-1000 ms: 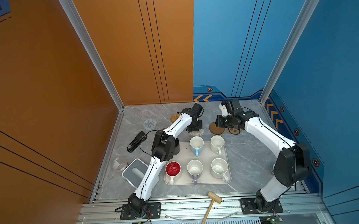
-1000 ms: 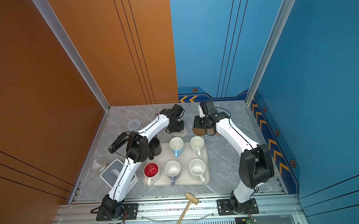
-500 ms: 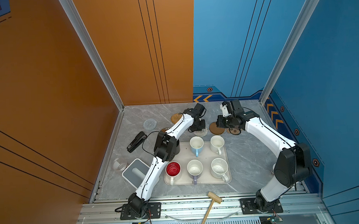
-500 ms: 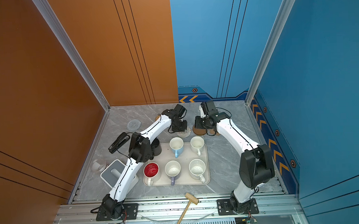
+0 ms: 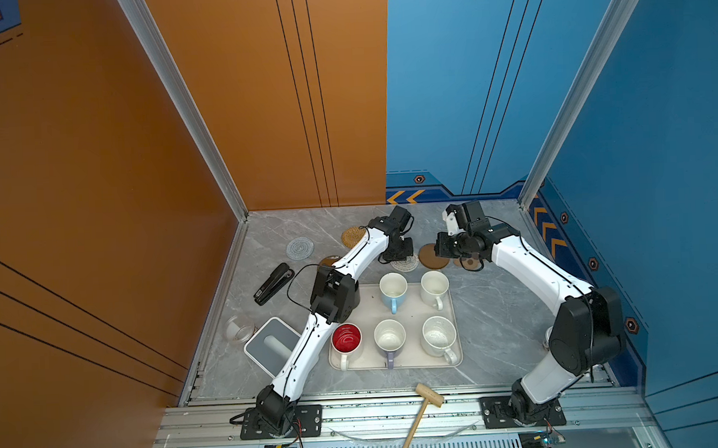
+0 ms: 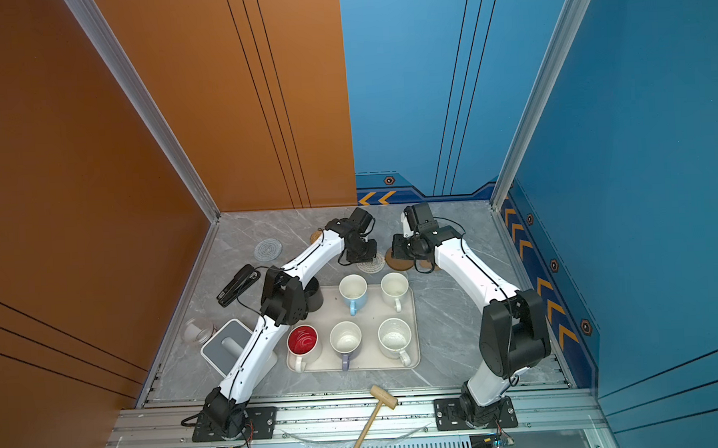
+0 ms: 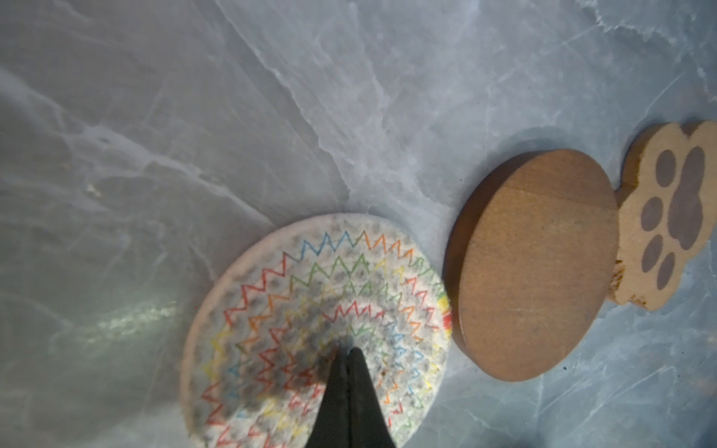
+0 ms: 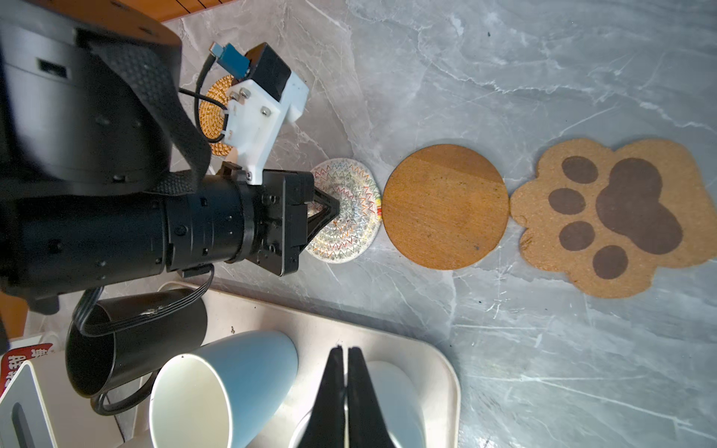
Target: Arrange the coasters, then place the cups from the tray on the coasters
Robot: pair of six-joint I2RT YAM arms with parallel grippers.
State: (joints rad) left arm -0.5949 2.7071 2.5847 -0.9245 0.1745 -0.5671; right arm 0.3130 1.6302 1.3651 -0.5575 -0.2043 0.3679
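My left gripper (image 7: 345, 351) is shut, its tips pressing on a white round coaster with coloured zigzag stitching (image 7: 310, 318). This coaster (image 5: 405, 264) touches the matte brown coaster (image 5: 433, 256), and the paw coaster (image 8: 613, 217) lies beyond that. My right gripper (image 8: 344, 351) is shut and empty, above the tray's (image 5: 458, 337) far edge. The rattan coaster (image 5: 353, 236) and a clear spiral coaster (image 5: 300, 248) lie further left. A dark brown one (image 5: 327, 260) peeks from under the left arm. On the tray stand light blue (image 5: 392, 290), cream (image 5: 434, 286), red-inside (image 5: 346, 340), lavender (image 5: 389, 338), speckled (image 5: 438, 336) and black (image 6: 312, 293) cups.
A black stapler (image 5: 273, 283), a clear glass jar (image 5: 239, 328) and a white-and-grey square device (image 5: 271, 349) sit left of the tray. A wooden mallet (image 5: 422, 413) lies on the front rail. The left arm's elbow hangs over the tray's far left corner.
My left gripper has slid the stitched coaster to the right, up against the matte brown coaster. The right arm has barely moved.
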